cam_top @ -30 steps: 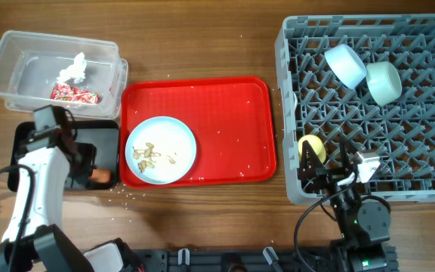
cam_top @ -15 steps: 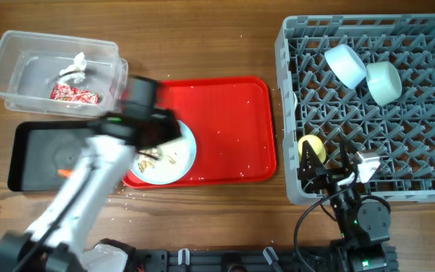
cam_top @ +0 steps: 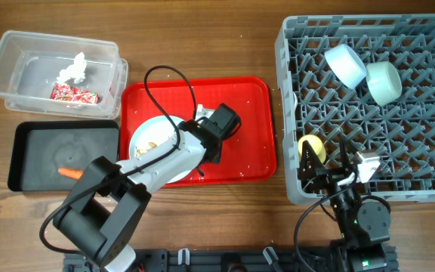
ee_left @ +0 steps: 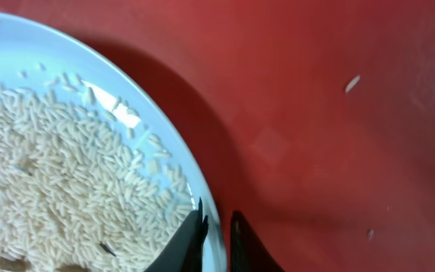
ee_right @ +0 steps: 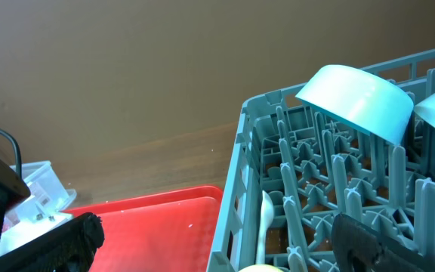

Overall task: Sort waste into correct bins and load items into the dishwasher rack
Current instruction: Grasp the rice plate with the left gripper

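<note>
My left gripper [ee_left: 217, 234] is shut on the right rim of the light blue plate [ee_left: 66, 151], one jaw inside the rim and one outside. The plate [cam_top: 146, 140] holds rice and beige scraps and sits on the red tray [cam_top: 240, 98]. In the black tray [cam_top: 36, 136] lies the carrot [cam_top: 70, 173]. Wrapper [cam_top: 72, 94] and tissue [cam_top: 74, 69] are in the clear tub [cam_top: 21, 53]. My right gripper [ee_right: 225, 249] hangs open at the near left edge of the rack [cam_top: 429, 181], holding nothing.
The rack holds a light blue bowl [cam_top: 344, 63], a pale green bowl [cam_top: 384, 81], a yellow cup [cam_top: 312, 146] and a white spoon [ee_right: 265, 219]. Stray rice grains dot the red tray [ee_left: 316, 113]. The left arm's cable loops over the tray's far edge.
The left arm swung from the black tray across to the plate and its jaws closed on the rim. The carrot now lies in the black tray. The right arm stayed still.
</note>
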{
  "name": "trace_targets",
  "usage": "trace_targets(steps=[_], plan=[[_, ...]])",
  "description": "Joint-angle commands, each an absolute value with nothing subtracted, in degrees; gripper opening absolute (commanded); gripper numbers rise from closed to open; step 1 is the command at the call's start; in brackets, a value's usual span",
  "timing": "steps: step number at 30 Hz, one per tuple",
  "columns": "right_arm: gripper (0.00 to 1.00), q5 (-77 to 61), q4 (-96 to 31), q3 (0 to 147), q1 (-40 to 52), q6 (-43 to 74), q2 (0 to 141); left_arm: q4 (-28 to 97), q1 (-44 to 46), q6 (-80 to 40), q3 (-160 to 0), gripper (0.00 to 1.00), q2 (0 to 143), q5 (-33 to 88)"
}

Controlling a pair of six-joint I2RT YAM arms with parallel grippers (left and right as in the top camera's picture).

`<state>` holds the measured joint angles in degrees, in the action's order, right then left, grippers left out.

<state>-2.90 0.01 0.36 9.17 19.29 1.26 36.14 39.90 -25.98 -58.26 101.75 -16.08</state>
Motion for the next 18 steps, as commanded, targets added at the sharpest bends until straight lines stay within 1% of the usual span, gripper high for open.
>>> trace_targets(steps=[1, 5, 6, 7, 8, 10, 12, 15, 18], plan=[[1.00, -2.4, 0.1, 0.3, 9.0, 19.7, 0.9, 35.3, 39.6, -25.7, -58.5, 0.15, 103.3, -17.5], [1.00, -2.4, 0.2, 0.3, 9.0, 19.7, 0.9, 33.8, 39.6, -24.4, -58.5, 0.16, 107.1, -17.6], [1.00, -2.4, 0.1, 0.3, 9.0, 19.7, 0.9, 33.7, 39.6, -24.4, -58.5, 0.13, 108.0, -17.7], [1.00, -2.4, 0.1, 0.3, 9.0, 19.7, 0.9, 33.7, 39.6, -24.4, -58.5, 0.07, 108.5, -17.7], [1.00, -2.4, 0.2, 0.3, 9.0, 19.7, 0.9, 33.7, 39.6, -24.4, -58.5, 0.04, 108.4, -17.7], [1.00, -2.4, 0.1, 0.3, 9.0, 19.7, 0.9, 35.0, 39.6, -24.4, -59.6, 0.04, 107.7, -17.7], [1.00, -2.4, 0.2, 0.3, 9.0, 19.7, 0.9, 40.0, 39.6, -24.6, -63.2, 0.04, 106.1, -19.0], [1.00, -2.4, 0.2, 0.3, 9.0, 19.7, 0.9, 51.9, 39.5, -26.1, -71.2, 0.04, 103.5, -24.6], [1.00, -2.4, 0.1, 0.3, 9.0, 19.7, 0.9, 62.5, 38.1, -25.7, -79.8, 0.04, 101.6, -25.4]])
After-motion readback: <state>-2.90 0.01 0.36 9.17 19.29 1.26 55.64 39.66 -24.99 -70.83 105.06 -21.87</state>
